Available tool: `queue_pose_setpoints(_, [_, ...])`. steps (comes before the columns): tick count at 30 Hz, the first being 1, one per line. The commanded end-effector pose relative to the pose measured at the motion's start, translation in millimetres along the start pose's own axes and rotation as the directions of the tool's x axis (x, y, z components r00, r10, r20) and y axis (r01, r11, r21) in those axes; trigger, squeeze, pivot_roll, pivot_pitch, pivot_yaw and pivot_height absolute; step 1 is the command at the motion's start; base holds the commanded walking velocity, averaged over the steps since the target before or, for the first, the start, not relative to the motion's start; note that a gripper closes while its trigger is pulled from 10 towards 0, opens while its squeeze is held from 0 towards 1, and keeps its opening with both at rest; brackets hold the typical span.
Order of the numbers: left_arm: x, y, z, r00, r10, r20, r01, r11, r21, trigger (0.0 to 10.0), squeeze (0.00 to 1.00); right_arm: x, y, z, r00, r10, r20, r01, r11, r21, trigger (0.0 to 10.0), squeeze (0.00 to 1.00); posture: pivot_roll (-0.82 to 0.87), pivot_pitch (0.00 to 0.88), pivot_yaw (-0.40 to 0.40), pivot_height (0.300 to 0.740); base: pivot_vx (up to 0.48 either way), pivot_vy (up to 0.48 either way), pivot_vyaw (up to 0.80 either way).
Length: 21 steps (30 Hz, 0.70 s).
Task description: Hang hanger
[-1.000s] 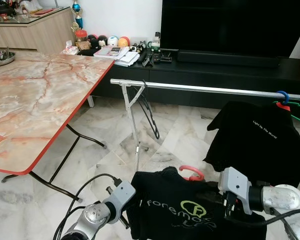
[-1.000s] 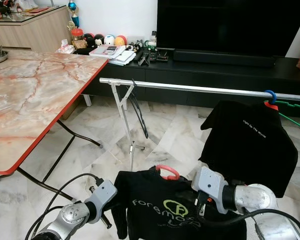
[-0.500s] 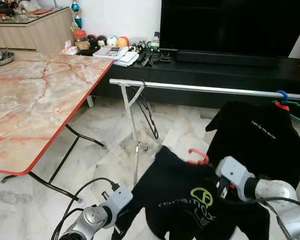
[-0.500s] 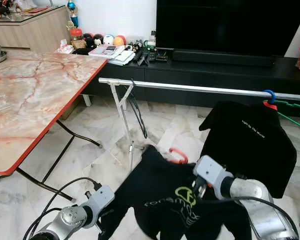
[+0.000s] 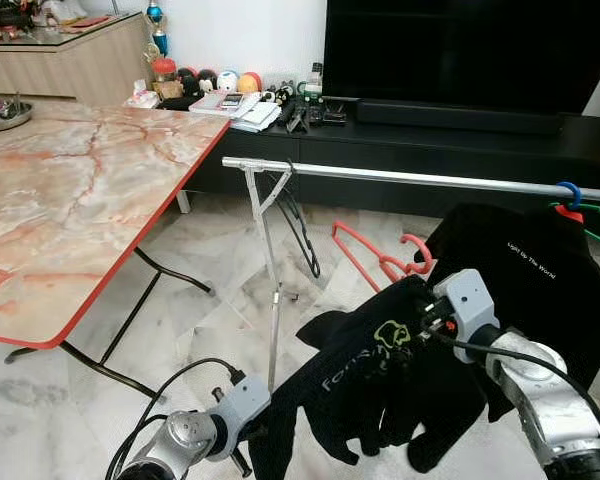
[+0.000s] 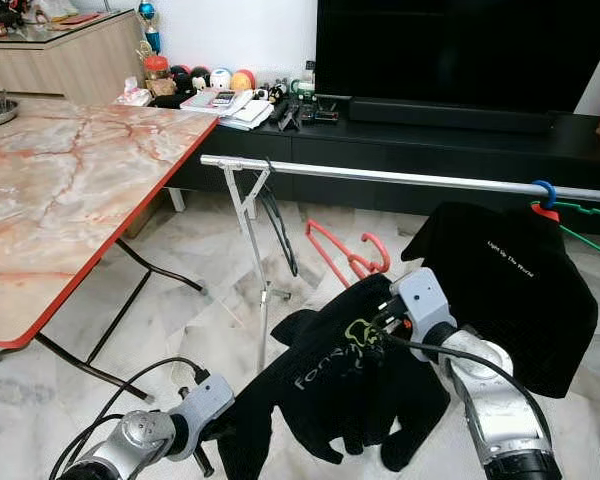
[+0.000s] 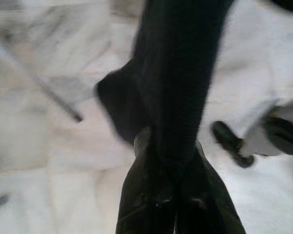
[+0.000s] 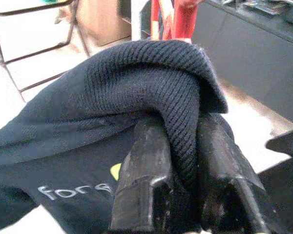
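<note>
My right gripper (image 8: 178, 161) is pinching the ribbed collar of the black shirt (image 5: 380, 375), lower right of centre in the head views, arm raised toward the metal rail (image 5: 420, 179). The red hanger (image 5: 375, 255) is in the shirt's neck: hook and one arm stick up out of the collar, centre frame, just below the rail, hook not on it. Left gripper (image 7: 168, 156) sits low at bottom left, fingers pressed onto a dark fold of the same shirt, which hangs stretched between both claws. Another black shirt (image 5: 540, 290) hangs at the rail's right end, by a blue hook (image 5: 566, 190) and a green hanger (image 5: 595, 212). Marble-top table (image 5: 70, 200) fills the left; TV console (image 5: 460, 135) runs along the back.
</note>
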<state>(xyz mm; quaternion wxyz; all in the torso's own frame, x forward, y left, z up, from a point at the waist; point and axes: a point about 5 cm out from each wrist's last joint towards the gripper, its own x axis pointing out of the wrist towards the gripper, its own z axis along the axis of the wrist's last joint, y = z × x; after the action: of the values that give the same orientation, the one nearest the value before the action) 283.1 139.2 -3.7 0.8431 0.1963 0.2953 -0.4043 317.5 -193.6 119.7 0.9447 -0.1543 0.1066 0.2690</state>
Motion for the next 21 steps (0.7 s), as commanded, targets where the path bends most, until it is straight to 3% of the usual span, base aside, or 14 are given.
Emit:
queue_pose_setpoints(1, [-2.4, 0.3, 3.2, 0.999, -0.034, 0.028, 0.034, 0.999, 0.032, 4.0, 0.00, -2.0, 4.3, -7.4, 0.998, 0.051, -0.032, -0.052, 0.998, -0.022, 10.0, 0.00, 0.09, 0.063, -0.014, 0.740, 0.000, 0.000, 0.00])
queue_pose_setpoints(2, [-3.2, 0.5, 10.0, 0.996, -0.052, 0.077, 0.048, 0.997, 0.053, 10.0, 0.00, -3.8, 8.8, -15.6, 0.992, 0.099, -0.074, -0.102, 0.994, -0.039, 10.0, 0.00, 0.09, 0.062, -0.015, 0.740, 0.000, 0.000, 0.00])
queue_pose_setpoints(3, [-3.7, 1.6, 13.6, 0.994, -0.051, 0.098, 0.046, 0.997, 0.056, 10.0, 0.00, -4.8, 8.6, -18.7, 0.990, 0.104, -0.093, -0.109, 0.992, -0.058, 10.0, 0.00, 0.09, 0.064, -0.014, 0.740, 0.000, 0.000, 0.00])
queue_pose_setpoints(4, [-4.6, 3.0, 18.4, 0.991, -0.056, 0.124, 0.048, 0.997, 0.060, 10.0, 0.95, -6.0, 6.7, -22.8, 0.988, 0.101, -0.115, -0.108, 0.993, -0.057, 10.0, 0.00, 0.09, 0.063, -0.014, 0.740, 0.000, 0.000, 0.00])
queue_pose_setpoints(6, [-6.4, 3.8, 21.1, 0.988, -0.081, 0.134, 0.072, 0.995, 0.069, 10.0, 1.00, -6.8, 4.4, -24.3, 0.987, 0.108, -0.122, -0.116, 0.991, -0.061, 10.0, 0.00, 0.09, 0.062, -0.015, 0.740, 0.000, 0.000, 0.00])
queue_pose_setpoints(13, [-14.3, 1.0, 31.3, 0.960, -0.206, 0.190, 0.185, 0.975, 0.121, 10.0, 1.00, -8.3, 5.7, -30.0, 0.969, 0.195, -0.149, -0.213, 0.971, -0.113, 10.0, 0.00, 0.09, 0.061, -0.019, 0.740, 0.000, 0.000, 0.00])
queue_pose_setpoints(17, [-22.6, 6.4, 45.1, 0.942, -0.235, 0.240, 0.209, 0.969, 0.129, 10.0, 1.00, -9.6, 23.9, -37.5, 0.912, 0.374, -0.170, -0.396, 0.910, -0.122, 10.0, 0.00, 0.10, 0.057, -0.020, 0.740, 0.000, 0.000, 0.00])
queue_pose_setpoints(18, [-22.6, 6.4, 45.1, 0.942, -0.235, 0.240, 0.209, 0.969, 0.129, 10.0, 1.00, -9.6, 23.9, -37.5, 0.912, 0.374, -0.170, -0.396, 0.910, -0.122, 10.0, 0.00, 0.10, 0.057, -0.020, 0.740, 0.000, 0.000, 0.00])
queue_pose_setpoints(21, [-27.5, 8.3, 53.2, 0.928, -0.259, 0.269, 0.229, 0.964, 0.136, 10.0, 1.00, -11.5, 34.4, -47.9, 0.858, 0.465, -0.218, -0.496, 0.860, -0.117, 10.0, 0.00, 0.10, 0.053, -0.021, 0.740, 0.000, 0.000, 0.00])
